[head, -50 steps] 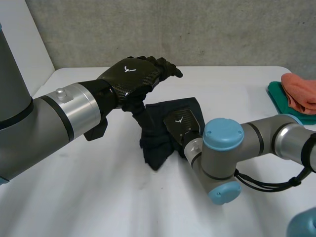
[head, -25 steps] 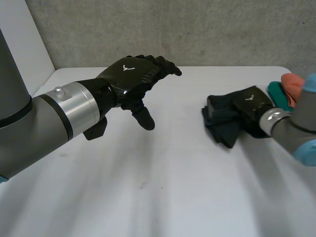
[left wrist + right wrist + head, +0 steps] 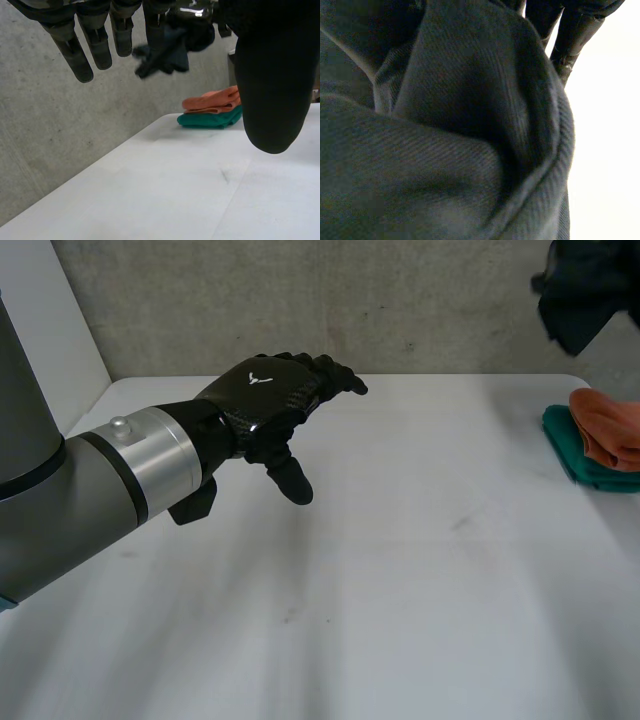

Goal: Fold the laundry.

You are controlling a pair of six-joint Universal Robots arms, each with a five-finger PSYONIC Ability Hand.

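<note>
Now, bring the cloth (image 3: 585,295) down level onto the orange towel (image 3: 610,425) atop the green towel (image 3: 572,455), squaring the edges before letting go, with the left hand (image 3: 270,400) hovering mid-table, fingers spread and empty. Hangs high near the far right corner of the table (image 3: 400,570), clenched in the right hand (image 3: 572,35). Looks dark and thick-woven, bunched in deep folds rather than flat.

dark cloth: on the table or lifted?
Lifted: the dark cloth hangs bunched in the right hand, well above the table.
</note>
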